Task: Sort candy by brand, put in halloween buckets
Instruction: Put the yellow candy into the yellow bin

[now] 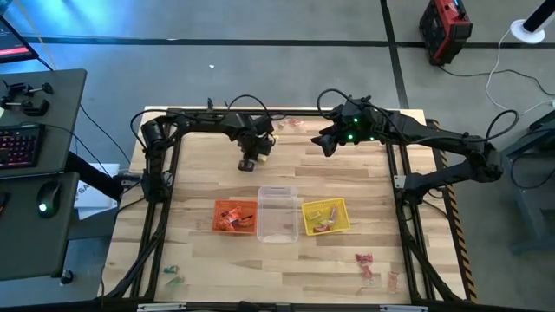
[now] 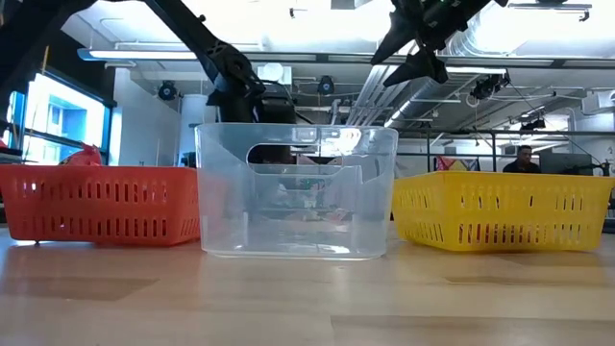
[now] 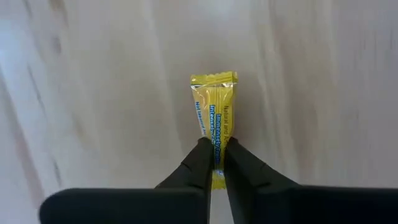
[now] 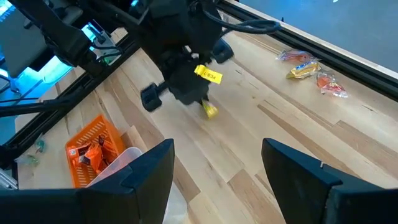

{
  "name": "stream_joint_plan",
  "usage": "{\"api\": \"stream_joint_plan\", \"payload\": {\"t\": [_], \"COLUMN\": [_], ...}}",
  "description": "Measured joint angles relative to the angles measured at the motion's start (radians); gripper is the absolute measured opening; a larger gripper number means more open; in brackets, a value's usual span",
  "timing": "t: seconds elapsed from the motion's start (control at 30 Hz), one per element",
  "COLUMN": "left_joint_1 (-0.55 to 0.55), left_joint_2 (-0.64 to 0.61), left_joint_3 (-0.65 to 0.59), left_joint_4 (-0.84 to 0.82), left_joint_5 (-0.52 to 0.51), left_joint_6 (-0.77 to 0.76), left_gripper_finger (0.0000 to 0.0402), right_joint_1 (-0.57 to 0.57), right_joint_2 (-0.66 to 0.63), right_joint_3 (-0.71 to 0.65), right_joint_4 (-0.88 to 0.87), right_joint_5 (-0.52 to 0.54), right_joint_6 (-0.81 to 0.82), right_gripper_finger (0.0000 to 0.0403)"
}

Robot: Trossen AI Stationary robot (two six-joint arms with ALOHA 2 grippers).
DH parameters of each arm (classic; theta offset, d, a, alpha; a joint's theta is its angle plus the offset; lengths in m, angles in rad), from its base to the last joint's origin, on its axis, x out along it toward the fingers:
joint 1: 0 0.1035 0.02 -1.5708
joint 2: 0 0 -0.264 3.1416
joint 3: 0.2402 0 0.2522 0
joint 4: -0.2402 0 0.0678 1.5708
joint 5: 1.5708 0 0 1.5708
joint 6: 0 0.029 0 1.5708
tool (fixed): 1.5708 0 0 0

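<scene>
A yellow-wrapped candy point(image 3: 214, 109) lies on the wood toward the table's far side; my left gripper point(image 3: 214, 167) stands over it, pointing down, shut on it. The same candy point(image 4: 209, 111) shows under the left gripper in the right wrist view. My right gripper point(image 4: 217, 171) hovers open and high to the right of it, holding nothing. Three buckets stand in a row on the table's near half: orange point(image 1: 235, 216), clear point(image 1: 277, 214) and yellow point(image 1: 325, 216). The orange one holds red-orange candy, the yellow one a few pieces. My left gripper pinches the yellow candy near one end point(image 3: 216, 155) between its two fingertips. The fingers point(image 3: 200, 163) come from above, pointing down. The candy's other end point(image 3: 213, 79) sticks out past the fingertips. Whether it rests on the table or is just off it, I cannot tell.
Loose candy lies at the far edge point(image 4: 308, 67), pink-red pieces at the near right point(image 1: 368, 264) and green ones at the near left corner point(image 1: 173, 277). Dark frame rails point(image 1: 165, 208) run along the table's sides. Bare wood separates the gripper from the buckets.
</scene>
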Motion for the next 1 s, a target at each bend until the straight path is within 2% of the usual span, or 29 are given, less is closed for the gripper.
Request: {"api": "stream_joint_plan", "payload": {"t": [0.13,0.33,0.5,0.6,0.77,0.9,1.0], "left_joint_1": [0.029,0.048,-0.050,-0.146,-0.321,-0.430,-0.466], "left_joint_2": [-0.102,-0.271,-0.351,-0.383,-0.380,-0.329,-0.260], "left_joint_3": [0.002,0.002,0.001,0.002,0.002,0.002,0.008], "left_joint_4": [-0.026,-0.104,-0.262,-0.271,-0.098,0.142,0.335], "left_joint_5": [-0.005,0.011,0.017,0.036,0.136,0.088,0.070], "left_joint_6": [-0.032,-0.259,-0.434,-0.517,-0.640,-0.656,-0.683], "left_gripper_finger": [0.0013,0.0002,0.0000,0.0000,0.0000,0.0000,0.0000], "right_joint_1": [0.000,0.000,0.000,0.001,0.021,0.052,0.068], "right_joint_2": [0.000,0.000,0.000,0.000,-0.005,-0.044,-0.090], "right_joint_3": [0.000,0.000,0.000,0.000,0.000,0.000,0.000], "right_joint_4": [0.000,-0.025,-0.068,-0.110,-0.233,-0.280,-0.286], "right_joint_5": [0.001,0.002,0.003,-0.001,-0.004,0.032,0.066], "right_joint_6": [-0.019,-0.093,-0.137,-0.157,-0.207,-0.243,-0.242], "right_gripper_finger": [0.0236,0.0236,0.0236,0.0236,0.0236,0.0236,0.0236]}}
